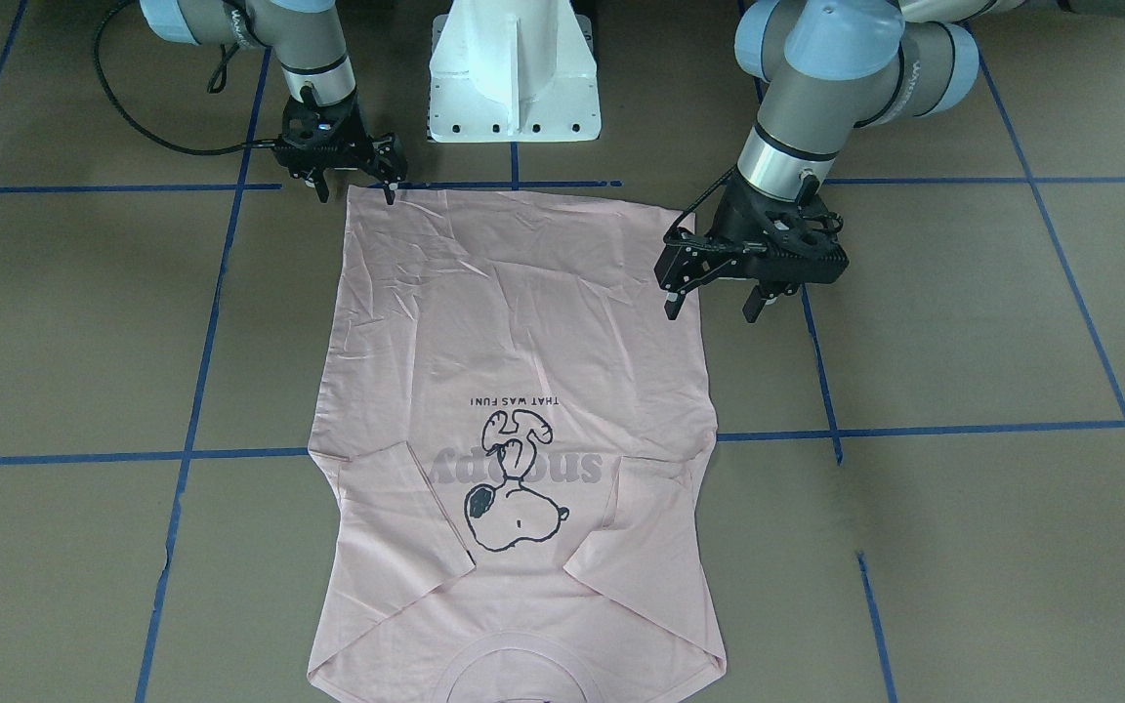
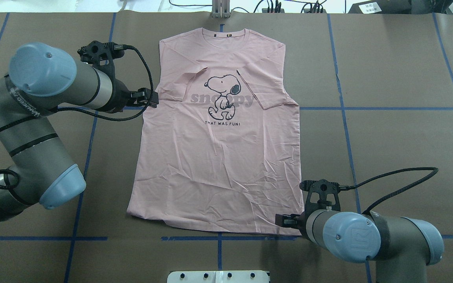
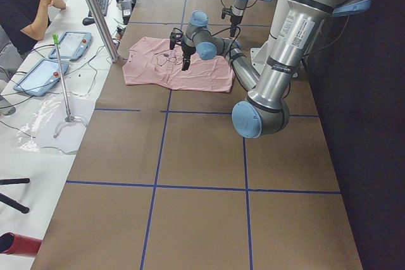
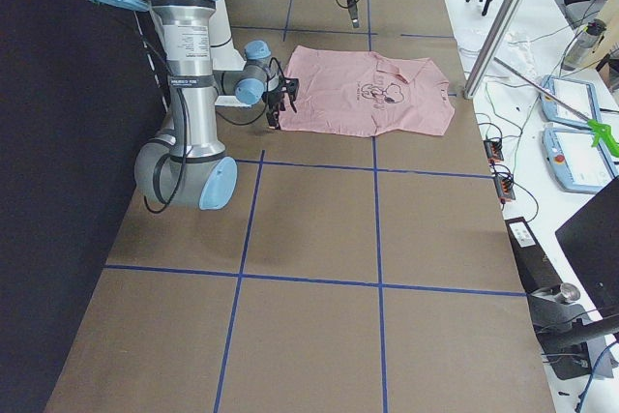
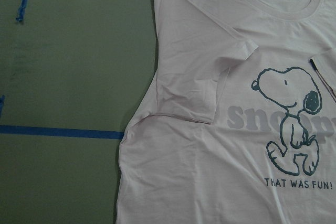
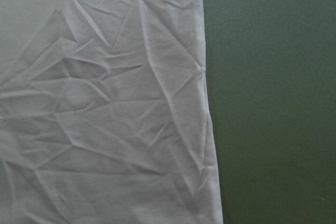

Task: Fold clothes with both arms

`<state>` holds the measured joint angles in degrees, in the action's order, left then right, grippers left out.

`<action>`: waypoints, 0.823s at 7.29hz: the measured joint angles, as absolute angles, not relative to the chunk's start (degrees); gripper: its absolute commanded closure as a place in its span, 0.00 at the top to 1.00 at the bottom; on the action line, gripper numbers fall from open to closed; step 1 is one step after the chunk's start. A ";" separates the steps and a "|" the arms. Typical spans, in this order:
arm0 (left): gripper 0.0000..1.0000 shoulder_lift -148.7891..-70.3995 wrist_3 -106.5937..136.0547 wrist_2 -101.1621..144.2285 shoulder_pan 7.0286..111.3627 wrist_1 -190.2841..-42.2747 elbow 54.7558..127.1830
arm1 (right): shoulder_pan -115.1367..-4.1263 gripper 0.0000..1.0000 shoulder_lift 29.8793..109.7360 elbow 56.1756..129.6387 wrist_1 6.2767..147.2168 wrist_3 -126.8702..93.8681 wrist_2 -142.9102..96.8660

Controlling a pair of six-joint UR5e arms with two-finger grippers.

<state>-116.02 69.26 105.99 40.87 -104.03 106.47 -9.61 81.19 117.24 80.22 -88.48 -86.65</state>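
Note:
The pale pink T-shirt lies flat on the brown table, print up, collar away from the robot and both sleeves folded in over the chest. It also shows in the overhead view. My left gripper is open and empty, raised over the shirt's edge by its left sleeve. My right gripper is open and empty, with one fingertip at the shirt's hem corner. The left wrist view shows the folded sleeve and dog print. The right wrist view shows wrinkled cloth and its side edge.
The white pedestal base stands just behind the hem. Blue tape lines cross the table. A metal pole stands at the far table edge. A seated operator and tablets are beyond it.

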 measured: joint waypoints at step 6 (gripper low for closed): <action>1.00 -115.98 69.26 106.00 40.88 -104.06 106.52 | -9.46 0.34 81.20 115.98 80.50 -87.89 -88.60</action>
